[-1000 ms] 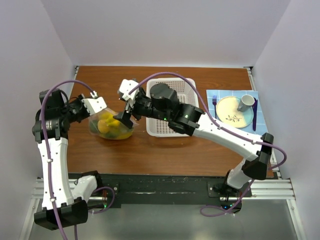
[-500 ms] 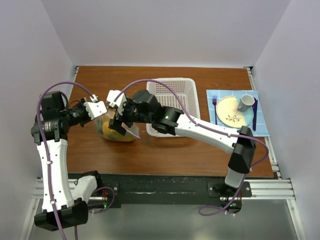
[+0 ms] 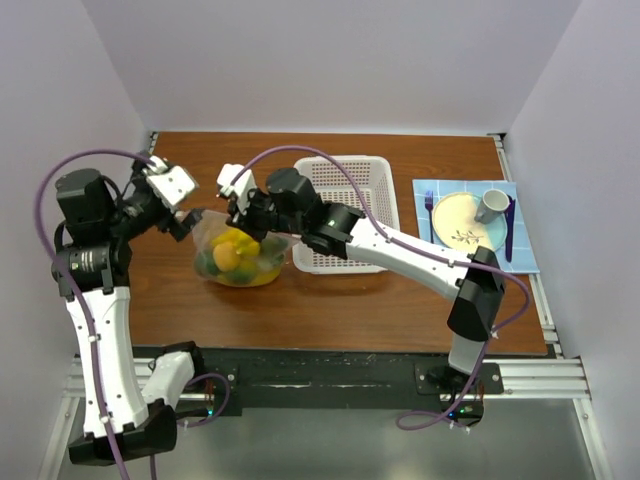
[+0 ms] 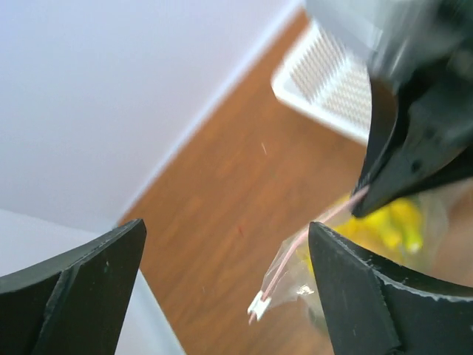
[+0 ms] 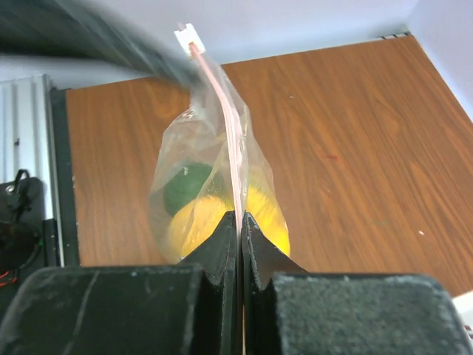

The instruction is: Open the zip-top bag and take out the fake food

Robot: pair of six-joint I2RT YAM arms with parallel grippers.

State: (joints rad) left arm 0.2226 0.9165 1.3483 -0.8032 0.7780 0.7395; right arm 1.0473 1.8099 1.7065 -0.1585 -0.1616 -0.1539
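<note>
The zip-top bag lies on the brown table left of the basket, a clear pouch with a pink zip strip and a white slider. The fake food fills it: yellow pieces, a green round one and an orange one. My right gripper is shut on the zip strip, holding the bag's top edge up. My left gripper stands open at the slider end, which still shows between its fingers. In the top view it sits at the bag's left corner, the right gripper above the bag.
A white perforated basket stands right of the bag, partly under my right arm. Farther right, a blue mat holds a cream plate, a grey mug, a fork and a knife. The side wall is close on the left.
My left gripper has let go of the bag, opened wide and moved up. My right gripper has moved onto the zip strip and shut on it.
</note>
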